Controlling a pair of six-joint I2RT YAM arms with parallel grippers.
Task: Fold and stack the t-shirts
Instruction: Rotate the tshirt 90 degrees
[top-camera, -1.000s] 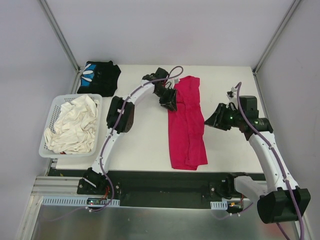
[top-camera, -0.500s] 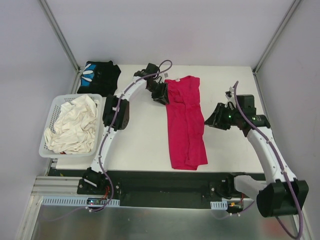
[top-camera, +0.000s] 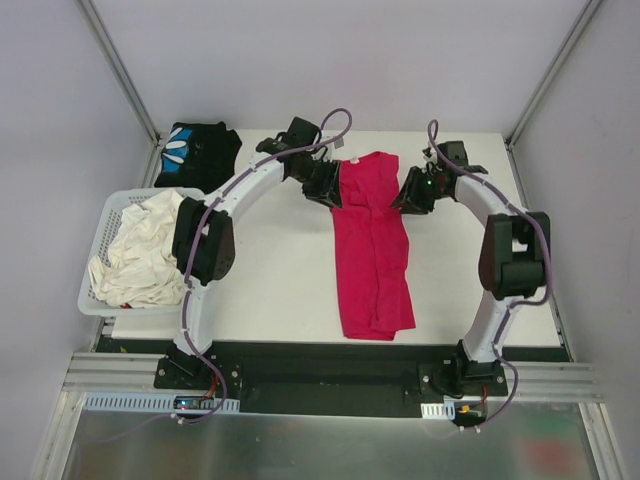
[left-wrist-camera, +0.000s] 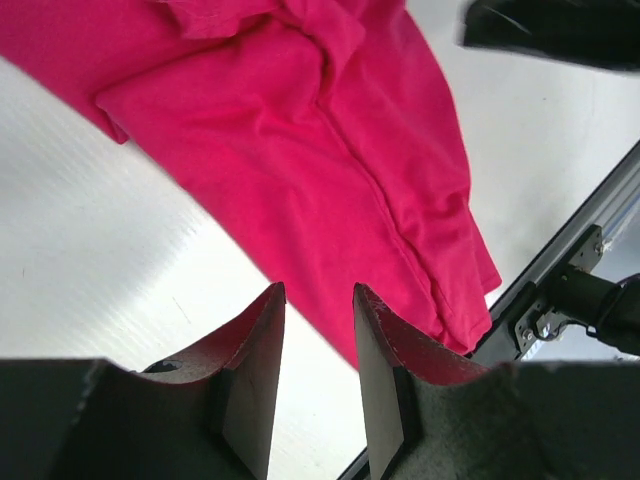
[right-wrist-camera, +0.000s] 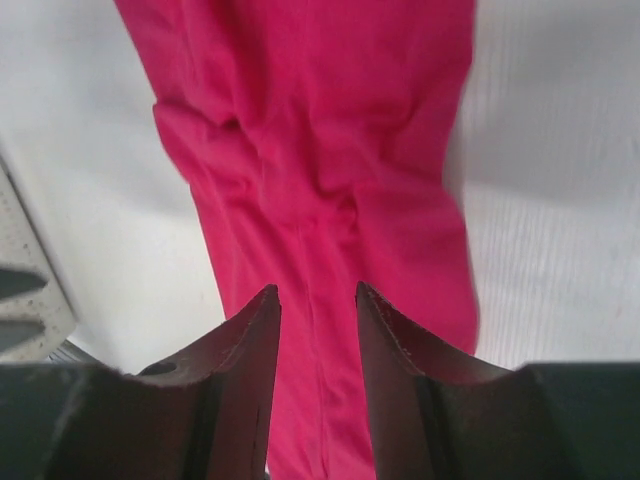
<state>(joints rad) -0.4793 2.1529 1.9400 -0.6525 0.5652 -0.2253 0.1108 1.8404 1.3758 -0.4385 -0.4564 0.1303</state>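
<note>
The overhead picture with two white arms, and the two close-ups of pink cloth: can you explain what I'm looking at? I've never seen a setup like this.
These are two robot arms bolted at the near edge of a table. The wide picture comes from a fixed camera above and behind them. Each close-up comes from a small camera on one wrist, so the dark prongs at the bottom are that arm's own fingers.

A magenta-red t-shirt lies in the middle of the table, folded into a long strip. A black t-shirt with a blue-and-white print sits at the far left corner. A white basket on the left holds crumpled white cloth.

The left gripper and right gripper are at the far end of the red shirt, one on each side. Both are open and hold nothing.
</note>
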